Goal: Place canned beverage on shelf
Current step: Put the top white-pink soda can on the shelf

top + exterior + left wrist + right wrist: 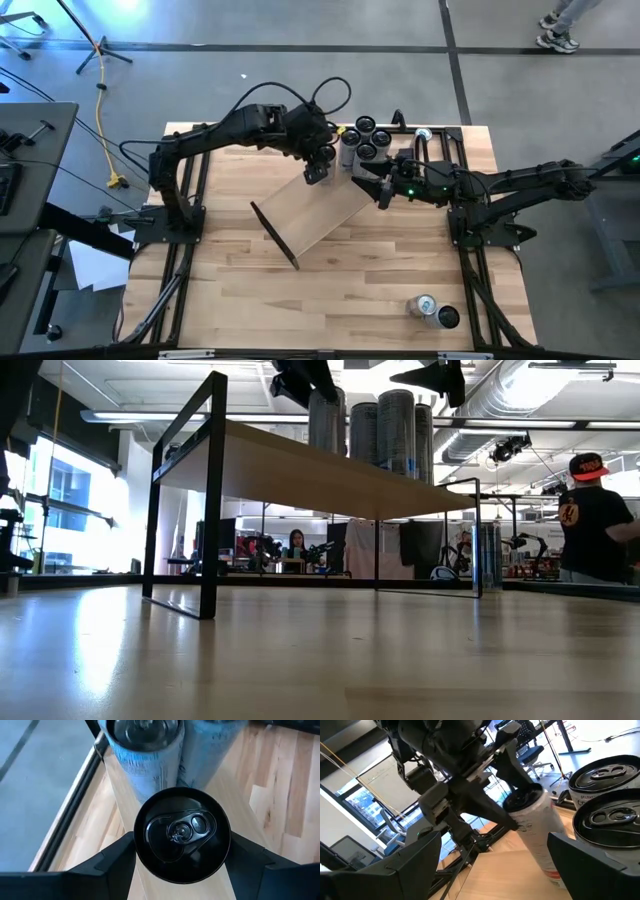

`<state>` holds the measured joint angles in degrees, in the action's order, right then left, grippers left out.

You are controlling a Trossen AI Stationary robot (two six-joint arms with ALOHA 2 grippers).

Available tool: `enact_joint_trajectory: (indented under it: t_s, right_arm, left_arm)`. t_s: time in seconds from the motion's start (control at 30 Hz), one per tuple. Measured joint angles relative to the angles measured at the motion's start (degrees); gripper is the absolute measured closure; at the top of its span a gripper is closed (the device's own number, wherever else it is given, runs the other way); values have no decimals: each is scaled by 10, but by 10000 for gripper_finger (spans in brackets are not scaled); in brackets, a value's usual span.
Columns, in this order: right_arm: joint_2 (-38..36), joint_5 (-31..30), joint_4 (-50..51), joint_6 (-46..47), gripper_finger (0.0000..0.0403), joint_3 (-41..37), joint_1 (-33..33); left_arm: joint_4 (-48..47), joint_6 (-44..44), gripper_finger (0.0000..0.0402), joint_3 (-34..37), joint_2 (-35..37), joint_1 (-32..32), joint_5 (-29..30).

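A: Where's the left gripper (pixel 318 166)?
B: Arm stretched across the table's far side, fingers clamped on a can (pixel 181 834) over the shelf (pixel 318 215), at its one o'clock end.
A: And the right gripper (pixel 383 190)?
B: Reaching in from three o'clock, fingers spread wide, holding nothing.
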<state>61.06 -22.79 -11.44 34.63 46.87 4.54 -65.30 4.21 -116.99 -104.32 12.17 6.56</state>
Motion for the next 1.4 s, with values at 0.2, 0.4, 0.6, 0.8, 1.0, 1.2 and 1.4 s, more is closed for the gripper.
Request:
enact_joint_trajectory:
  t_s: [0.2,0.4,0.6,0.8,1.0,1.2,1.4]
  right_arm:
    - [0,0,0,1,52,0,0]
    - [0,0,0,1,52,0,0]
    - [0,0,0,1,52,0,0]
    - [0,0,0,14,52,0,0]
    - [0,0,0,14,52,0,0]
    - [0,0,0,14,52,0,0]
    - [0,0,0,14,52,0,0]
  left_arm:
    - [28,-4,170,1,-2,6,-10]
    - [39,-4,170,2,-3,6,-10]
    - [38,-4,170,1,-5,6,-10]
    - [45,-4,170,1,-11,6,-10]
    - [44,-4,170,1,-11,6,-10]
    - [44,-4,170,1,-11,6,-7]
    - [44,-4,170,1,-11,6,-5]
